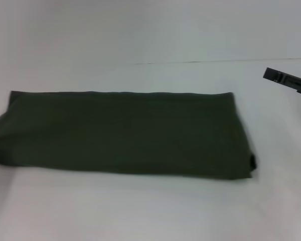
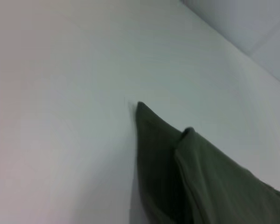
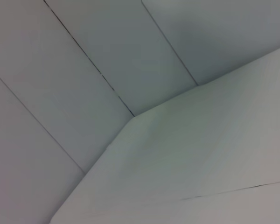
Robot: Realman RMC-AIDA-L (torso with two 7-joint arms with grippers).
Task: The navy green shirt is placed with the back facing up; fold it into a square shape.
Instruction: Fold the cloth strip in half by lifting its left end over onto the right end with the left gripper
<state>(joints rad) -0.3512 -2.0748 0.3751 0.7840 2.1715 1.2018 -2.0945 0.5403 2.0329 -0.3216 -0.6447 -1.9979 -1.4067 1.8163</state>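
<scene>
The navy green shirt (image 1: pixel 123 133) lies flat on the white table (image 1: pixel 140 211) as a long dark olive band running left to right, plain side up, with no lettering showing. Its layered corner (image 2: pixel 177 158) shows at the lower right of the left wrist view, one fold lying over another. My right gripper (image 1: pixel 287 80) hangs above the table at the far right, well clear of the shirt's right end. My left gripper does not show in any view. The right wrist view holds only table and wall panels.
White table surface (image 3: pixel 200 154) surrounds the shirt in front, behind and to the right. A thin seam in the table top runs just behind the shirt, with more white table (image 3: pixel 107 46) beyond it.
</scene>
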